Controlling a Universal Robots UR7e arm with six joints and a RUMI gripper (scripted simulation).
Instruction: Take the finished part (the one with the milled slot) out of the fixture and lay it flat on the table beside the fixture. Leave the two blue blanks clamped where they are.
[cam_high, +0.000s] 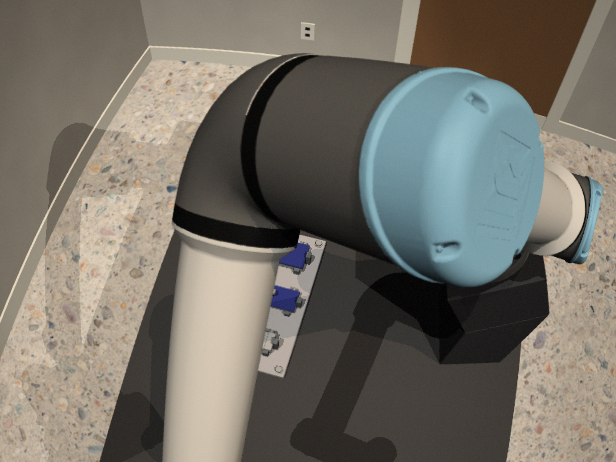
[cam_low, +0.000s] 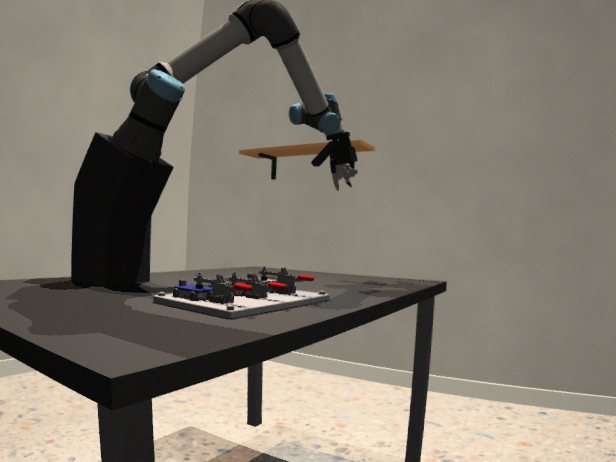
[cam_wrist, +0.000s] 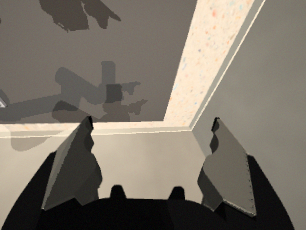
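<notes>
1 arm bent, end effector (cam_low: 343, 186) (cam_wrist: 152, 117) open, pointing down.

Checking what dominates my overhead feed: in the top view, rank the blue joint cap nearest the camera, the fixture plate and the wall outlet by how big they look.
1. Blue joint cap
2. Fixture plate, partly hidden by the arm
3. Wall outlet
</notes>
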